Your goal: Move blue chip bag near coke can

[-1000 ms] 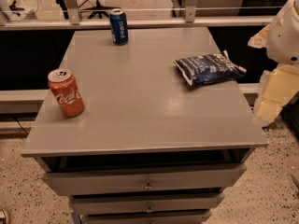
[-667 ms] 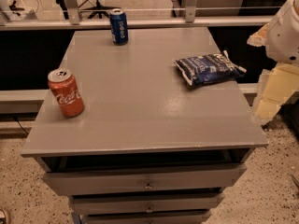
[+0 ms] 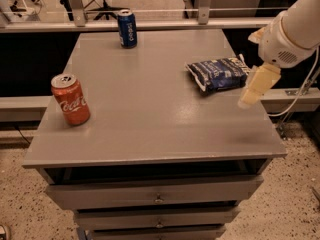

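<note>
Though far from coke can [image 3: 71, 100], blue chip bag [image 3: 217, 74] just beside jaws.

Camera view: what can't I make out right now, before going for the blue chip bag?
The gripper, over the table's right edge beside the blue chip bag: height above the table unclear from one view.
The bag's right end: partly covered by the gripper.
The arm: cut off by the right edge.
The lower drawers: cut off by the bottom edge.
</note>
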### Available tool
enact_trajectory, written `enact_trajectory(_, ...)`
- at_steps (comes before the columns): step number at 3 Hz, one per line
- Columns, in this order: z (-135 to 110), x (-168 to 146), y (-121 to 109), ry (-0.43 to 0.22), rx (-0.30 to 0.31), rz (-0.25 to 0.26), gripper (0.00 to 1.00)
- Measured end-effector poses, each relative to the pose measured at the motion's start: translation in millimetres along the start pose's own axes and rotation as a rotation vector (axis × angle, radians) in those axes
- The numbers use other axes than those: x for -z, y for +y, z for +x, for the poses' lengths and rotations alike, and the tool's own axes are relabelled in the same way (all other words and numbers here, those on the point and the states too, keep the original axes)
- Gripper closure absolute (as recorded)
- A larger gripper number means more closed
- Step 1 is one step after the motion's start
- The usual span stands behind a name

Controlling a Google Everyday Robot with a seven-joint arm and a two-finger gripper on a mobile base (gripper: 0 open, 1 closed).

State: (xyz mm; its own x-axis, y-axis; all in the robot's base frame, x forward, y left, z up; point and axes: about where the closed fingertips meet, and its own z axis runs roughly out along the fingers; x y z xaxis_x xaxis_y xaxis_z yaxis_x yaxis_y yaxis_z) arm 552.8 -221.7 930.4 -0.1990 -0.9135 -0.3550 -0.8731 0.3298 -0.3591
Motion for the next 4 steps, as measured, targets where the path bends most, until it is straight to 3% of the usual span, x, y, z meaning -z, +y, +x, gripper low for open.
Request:
enact_trajectory(1, -7.0, -51.7, -46.4, -0.100, -0.039, 0.038, 0.00)
enact_trajectory(2, -7.3, -84.3, -68.0, -0.157, -0.083, 0.038, 0.00)
enact_trajectory(3, -7.1, -106.6, -77.1, -0.181, -0.122, 0.022, 0.16)
enact_trajectory(4, -7.2, -117.7, -81.8, -0.197, -0.155, 0.006, 0.41)
